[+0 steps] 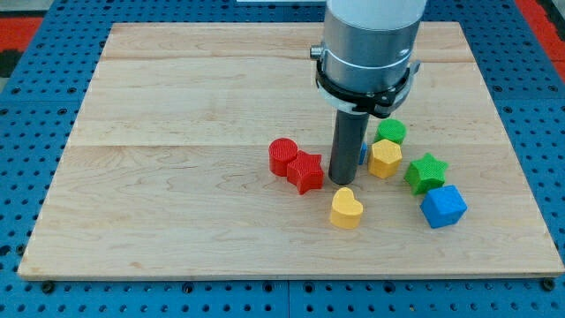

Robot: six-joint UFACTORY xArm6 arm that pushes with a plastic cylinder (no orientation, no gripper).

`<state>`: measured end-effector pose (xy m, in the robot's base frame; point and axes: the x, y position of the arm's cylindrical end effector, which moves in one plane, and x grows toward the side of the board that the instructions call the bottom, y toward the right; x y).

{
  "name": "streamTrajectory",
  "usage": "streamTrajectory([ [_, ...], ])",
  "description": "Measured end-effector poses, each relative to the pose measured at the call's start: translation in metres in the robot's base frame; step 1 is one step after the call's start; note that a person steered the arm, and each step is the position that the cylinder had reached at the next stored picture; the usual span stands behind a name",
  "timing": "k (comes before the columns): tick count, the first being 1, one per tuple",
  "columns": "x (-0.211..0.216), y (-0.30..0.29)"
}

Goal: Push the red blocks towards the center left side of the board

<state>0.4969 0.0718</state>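
A red cylinder (282, 155) and a red star (305, 171) lie touching each other a little below and right of the board's middle. My tip (342, 181) stands just right of the red star, close to it or touching it. A yellow heart (346, 208) lies just below the tip. The rod hides most of a blue block (362, 153) behind it.
To the right of the tip lie a yellow hexagon (385, 159), a green cylinder (390, 132), a green star (425, 172) and a blue cube (443, 206). The wooden board (177, 132) rests on a blue perforated table. The arm's grey body hangs over the board's top right part.
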Motion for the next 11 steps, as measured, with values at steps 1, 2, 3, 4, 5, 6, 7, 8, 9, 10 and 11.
streamTrajectory([
  [1,0.0,0.001],
  [2,0.0,-0.011],
  [3,-0.005,-0.028],
  [4,-0.012,-0.041],
  [5,-0.019,-0.055],
  [6,-0.024,-0.067],
  [7,-0.029,-0.073],
  [8,-0.032,-0.08],
  [9,-0.037,-0.086],
  [10,-0.027,-0.067],
  [11,0.005,-0.044],
])
